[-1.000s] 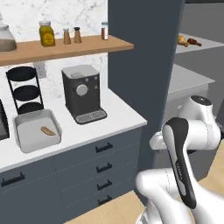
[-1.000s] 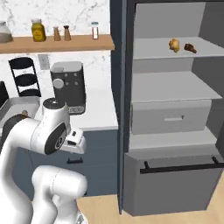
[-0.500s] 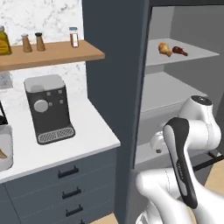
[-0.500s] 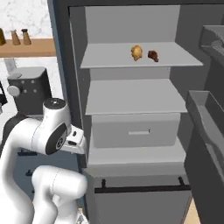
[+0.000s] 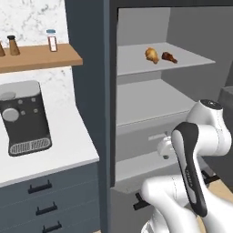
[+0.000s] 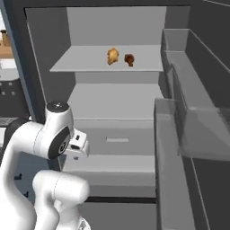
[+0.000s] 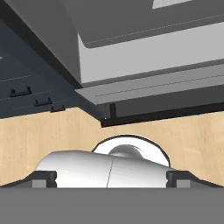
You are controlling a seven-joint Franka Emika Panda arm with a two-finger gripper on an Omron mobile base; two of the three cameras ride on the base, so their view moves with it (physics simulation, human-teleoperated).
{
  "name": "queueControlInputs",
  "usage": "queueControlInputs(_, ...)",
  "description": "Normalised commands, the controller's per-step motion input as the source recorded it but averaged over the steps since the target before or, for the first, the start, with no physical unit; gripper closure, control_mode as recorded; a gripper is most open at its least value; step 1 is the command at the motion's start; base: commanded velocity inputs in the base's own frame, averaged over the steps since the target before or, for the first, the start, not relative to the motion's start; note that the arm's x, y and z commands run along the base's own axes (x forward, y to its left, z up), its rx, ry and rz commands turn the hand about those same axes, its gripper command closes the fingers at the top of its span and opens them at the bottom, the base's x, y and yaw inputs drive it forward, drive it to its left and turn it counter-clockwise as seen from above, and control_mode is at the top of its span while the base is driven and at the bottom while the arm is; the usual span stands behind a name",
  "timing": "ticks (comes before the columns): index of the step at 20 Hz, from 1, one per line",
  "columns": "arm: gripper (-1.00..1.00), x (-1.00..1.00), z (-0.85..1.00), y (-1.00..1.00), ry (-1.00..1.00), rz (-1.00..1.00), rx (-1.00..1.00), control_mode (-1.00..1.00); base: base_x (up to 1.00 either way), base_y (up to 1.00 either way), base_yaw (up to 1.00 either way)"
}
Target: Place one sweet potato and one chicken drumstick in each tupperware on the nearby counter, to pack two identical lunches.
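Chicken drumstick (image 5: pixel 152 55) pair on top fridge shelf (image 6: pixel 90 64) | coffee machine (image 5: pixel 23 117) on counter (image 5: pixel 59 150) | end effector (image 7: pixel 111 176) spread, empty

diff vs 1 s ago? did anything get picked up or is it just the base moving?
Just the base: both base views swung right, off the counter with its tupperware and toward the open fridge. The coffee machine slid to the left edge; the two chicken drumsticks on the upper shelf now sit nearly centred. Nothing grasped or released. The arm kept its tucked pose, and the gripper stayed empty, jaws wide.
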Motion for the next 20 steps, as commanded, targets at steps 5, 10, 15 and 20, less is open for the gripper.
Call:
queueControlInputs(5, -1.00, 0.00, 0.00, 0.00, 0.00, 0.00, 0.00, 1.00, 0.28, -0.09, 0.27)
queueControlInputs(10, -1.00, 0.00, 0.00, 0.00, 0.00, 0.00, 0.00, 1.00, 0.05, -0.43, 0.15)
queueControlInputs(15, -1.00, 0.00, 0.00, 0.00, 0.00, 0.00, 0.00, 1.00, 0.00, -0.33, 0.04)
queueControlInputs(20, -1.00, 0.00, 0.00, 0.00, 0.00, 0.00, 0.00, 1.00, 0.01, -0.35, 0.00)
